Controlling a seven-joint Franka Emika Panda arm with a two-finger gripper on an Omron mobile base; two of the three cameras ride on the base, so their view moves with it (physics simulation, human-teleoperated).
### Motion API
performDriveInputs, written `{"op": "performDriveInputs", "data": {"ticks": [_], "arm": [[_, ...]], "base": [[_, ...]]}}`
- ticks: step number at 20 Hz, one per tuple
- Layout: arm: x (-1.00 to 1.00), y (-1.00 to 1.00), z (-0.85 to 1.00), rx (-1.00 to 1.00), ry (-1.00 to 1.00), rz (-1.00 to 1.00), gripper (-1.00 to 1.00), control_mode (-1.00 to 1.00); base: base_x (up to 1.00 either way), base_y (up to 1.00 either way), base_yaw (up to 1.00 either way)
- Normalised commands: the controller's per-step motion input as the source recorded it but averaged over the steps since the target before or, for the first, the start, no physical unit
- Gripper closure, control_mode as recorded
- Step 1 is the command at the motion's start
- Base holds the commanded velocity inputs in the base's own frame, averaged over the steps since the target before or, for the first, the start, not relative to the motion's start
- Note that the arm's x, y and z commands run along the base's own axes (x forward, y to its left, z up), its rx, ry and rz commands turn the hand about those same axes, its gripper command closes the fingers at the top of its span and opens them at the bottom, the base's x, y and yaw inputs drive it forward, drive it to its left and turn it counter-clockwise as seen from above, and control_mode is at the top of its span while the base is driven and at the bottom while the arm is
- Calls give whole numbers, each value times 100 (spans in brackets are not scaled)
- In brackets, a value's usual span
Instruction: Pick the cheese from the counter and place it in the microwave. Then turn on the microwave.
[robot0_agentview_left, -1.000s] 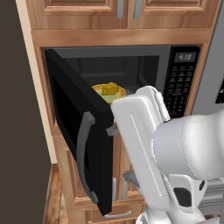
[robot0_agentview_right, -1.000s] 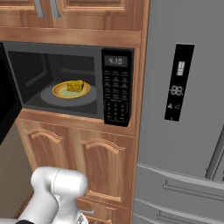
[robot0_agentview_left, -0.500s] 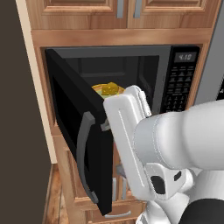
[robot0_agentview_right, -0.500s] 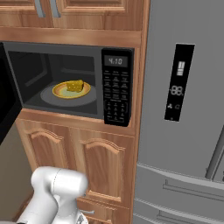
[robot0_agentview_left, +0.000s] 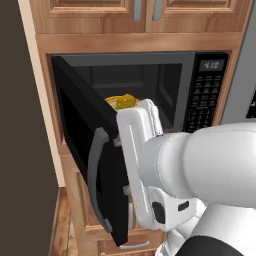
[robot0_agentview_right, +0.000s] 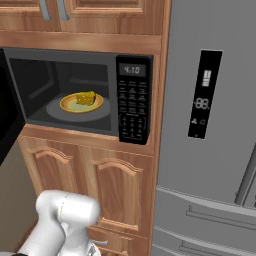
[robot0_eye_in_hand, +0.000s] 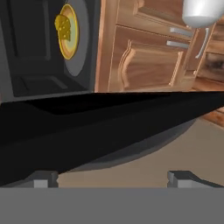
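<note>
Cheese (robot0_agentview_right: 86, 97) sitting on plate (robot0_agentview_right: 69, 105) inside microwave (robot0_agentview_right: 131, 95), long axis lying left-right, thin end pointing left; door (robot0_agentview_left: 90, 150) hanging open; gripper (robot0_eye_in_hand: 113, 178) fingers spread wide, holding nothing.

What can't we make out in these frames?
- Left base view: the arm covers part of the plate, not the cheese.
- Right base view: microwave door cut off by the left edge; keypad labels too small.
- Hand view: the door blocks the gripper fingers' reach ahead.
</note>
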Motion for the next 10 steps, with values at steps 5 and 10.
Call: {"op": "performDriveInputs", "data": {"ticks": [5,10], "arm": [[0,18,0,-1,0,-12,-100,-100],[0,20,0,0,1,-11,-100,-100]], "base": [[0,0,0],[0,0,0]]}}
